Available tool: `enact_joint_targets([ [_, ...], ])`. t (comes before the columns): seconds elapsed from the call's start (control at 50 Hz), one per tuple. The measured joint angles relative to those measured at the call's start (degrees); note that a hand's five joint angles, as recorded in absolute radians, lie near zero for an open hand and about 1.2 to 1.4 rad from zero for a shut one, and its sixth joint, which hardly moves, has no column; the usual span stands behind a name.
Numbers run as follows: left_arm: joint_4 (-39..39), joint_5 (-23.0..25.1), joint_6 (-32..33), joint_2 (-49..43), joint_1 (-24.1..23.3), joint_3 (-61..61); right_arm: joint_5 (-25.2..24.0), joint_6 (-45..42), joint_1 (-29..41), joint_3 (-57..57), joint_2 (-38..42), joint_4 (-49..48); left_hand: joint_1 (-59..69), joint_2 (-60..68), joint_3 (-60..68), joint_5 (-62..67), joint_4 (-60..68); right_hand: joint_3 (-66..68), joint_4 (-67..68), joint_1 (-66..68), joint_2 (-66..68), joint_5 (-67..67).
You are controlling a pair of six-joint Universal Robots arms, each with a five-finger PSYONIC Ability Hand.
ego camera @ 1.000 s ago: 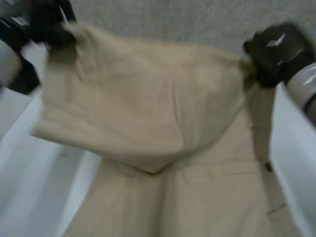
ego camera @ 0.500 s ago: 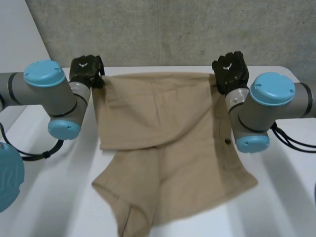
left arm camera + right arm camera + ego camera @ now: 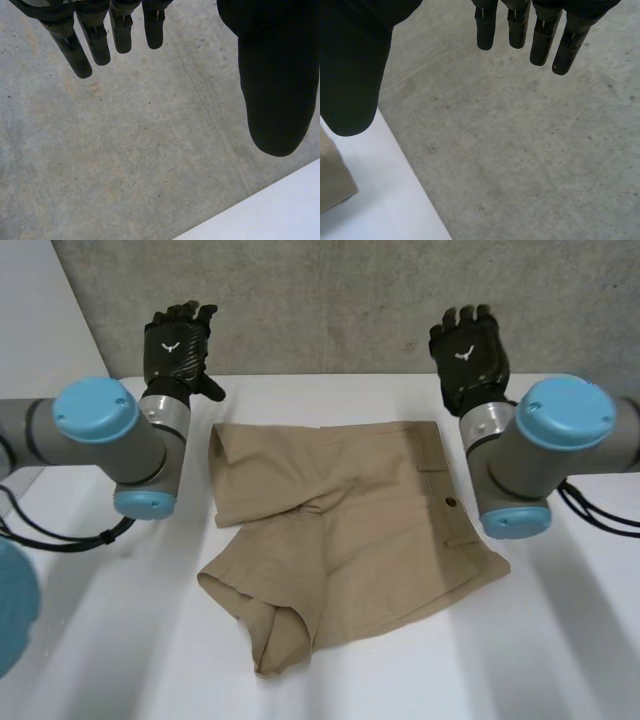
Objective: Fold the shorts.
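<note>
On the smooth, matte white table [image 3: 90, 640], the tan shorts [image 3: 350, 530] lie flat toward the middle, a soft woven cloth with shallow creases. Their nearest part is a rounded, rumpled leg hem at about seven o'clock of the garment, and a squarer hem corner juts out at four o'clock. Farther in, the cloth seems doubled over along its far side, with a loose fold sagging near the centre, though the layering is hard to read from above. A small dark button [image 3: 450, 504] sits by the three o'clock edge on a stitched band. Flanking the shorts, the left arm [image 3: 100, 435] and right arm [image 3: 555, 445] reach in at nine and three o'clock, grey tubes capped in glossy light blue. Past them, the left hand [image 3: 180, 340] stands at eleven o'clock of the shorts and the right hand [image 3: 468, 345] at one o'clock, both raised clear of the cloth and touching nothing. In the left wrist view the fingers [image 3: 80, 55] are straight and the thumb [image 3: 277, 90] is spread well apart from them, holding nothing. The right wrist view shows the same wide spread, with a corner of the shorts lying on the table beside the thumb. Farthest back is the rough, mottled grey concrete floor [image 3: 330, 300].
</note>
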Motion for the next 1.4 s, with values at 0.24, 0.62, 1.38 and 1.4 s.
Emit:
enact_joint_targets([
  [0.24,-6.22,0.65,-0.20,27.84,-4.53,-34.12,-3.02,6.14,-1.56,22.15,-22.41,11.21,0.00,-0.05,0.00,0.00,0.00,0.00,0.00,0.00,0.00,0.00],
  [0.62,-20.99,1.94,-2.84,39.02,-23.55,-53.42,-20.40,11.60,-13.44,44.67,-32.87,24.85,2.33,2.46,1.51,0.89,2.05,0.02,0.00,0.00,0.02,0.00],
  [1.38,-20.37,-12.29,-1.45,29.96,-15.68,-53.24,-26.60,6.62,-17.32,46.14,-19.69,14.82,28.03,27.83,27.10,25.91,27.55,54.60,54.57,38.75,54.73,50.89],
  [1.4,-20.34,-12.24,-0.87,30.01,-15.08,-53.44,-26.87,6.63,-17.40,46.15,-19.73,14.84,28.03,27.83,27.10,25.91,27.48,54.60,54.66,38.73,54.73,51.33],
])
